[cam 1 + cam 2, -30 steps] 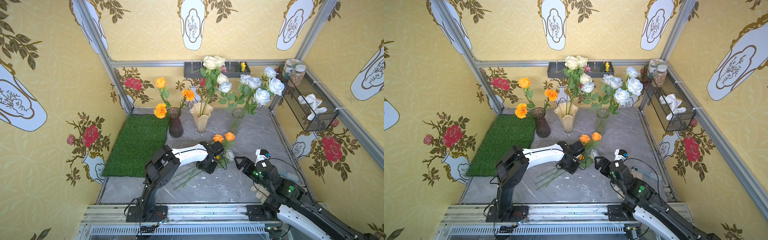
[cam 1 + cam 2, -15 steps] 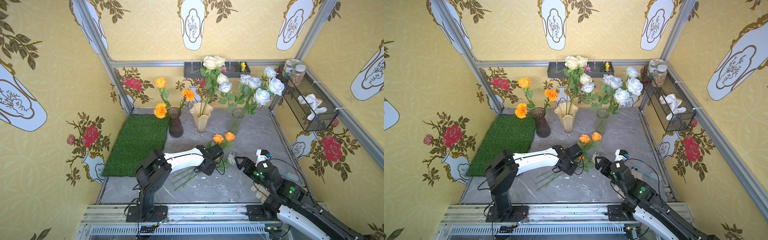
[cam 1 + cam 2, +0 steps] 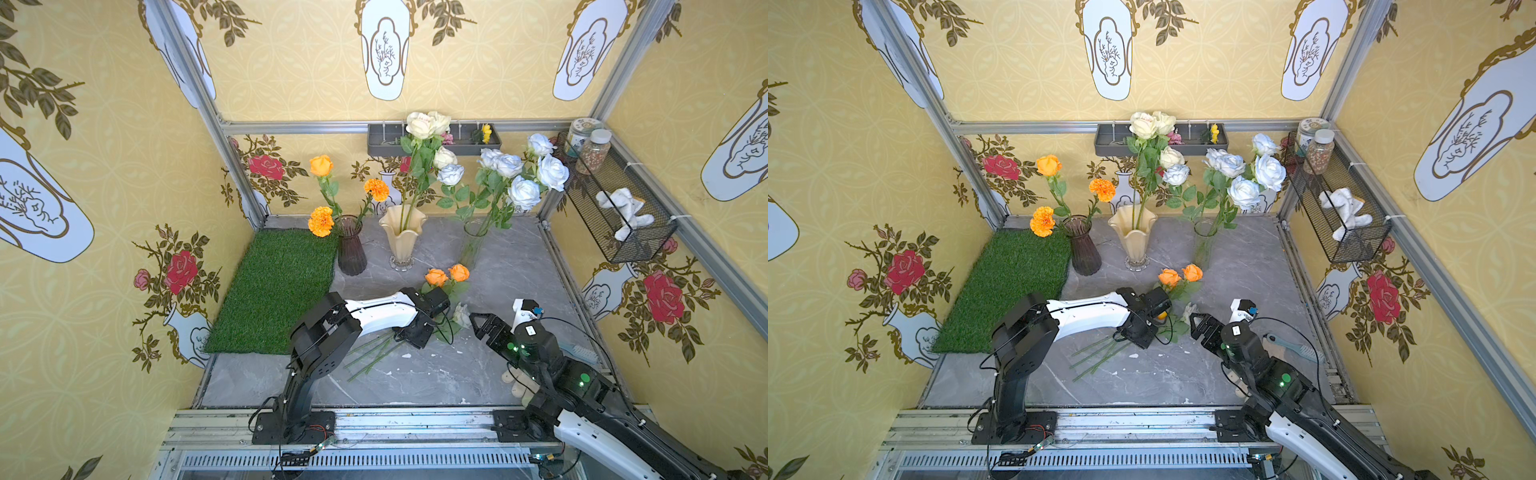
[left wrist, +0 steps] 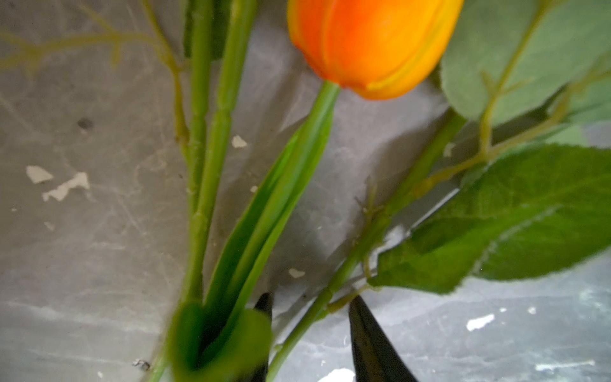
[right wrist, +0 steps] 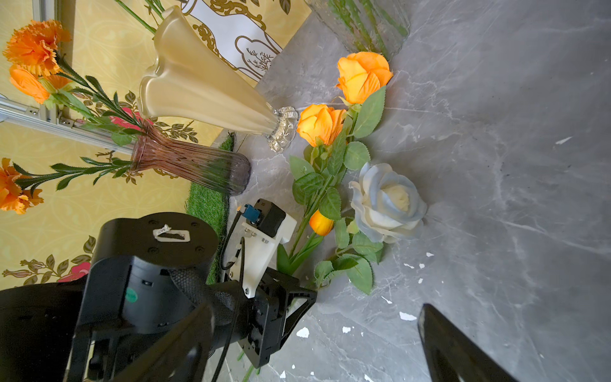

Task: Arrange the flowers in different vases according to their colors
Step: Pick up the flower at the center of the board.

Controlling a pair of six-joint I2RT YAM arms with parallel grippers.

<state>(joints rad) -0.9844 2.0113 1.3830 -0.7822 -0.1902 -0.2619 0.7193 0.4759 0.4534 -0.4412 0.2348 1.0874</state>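
Note:
On the table lie two orange roses (image 3: 436, 277) (image 5: 320, 124), an orange bud (image 4: 370, 43) and a pale-blue rose (image 3: 461, 314) (image 5: 388, 201), their stems crossing. My left gripper (image 3: 419, 337) (image 4: 309, 304) is down on those stems. Its jaws stand apart around one leafy green stem (image 4: 334, 284) without pinching it. My right gripper (image 3: 476, 326) (image 5: 307, 324) hovers wide open and empty just right of the pale-blue rose. At the back, the purple vase (image 3: 351, 253) holds orange flowers, the cream vase (image 3: 402, 237) cream roses, and the clear vase (image 3: 471, 245) pale-blue roses.
A green grass mat (image 3: 274, 291) covers the table's left side. A wire basket (image 3: 615, 199) with jars hangs on the right wall, and a grey shelf tray (image 3: 434, 143) on the back wall. A brush (image 3: 582, 353) lies by the right edge.
My left gripper has stayed almost in place over the stems, its elbow swinging out and back. The right arm and the flowers have not visibly moved.

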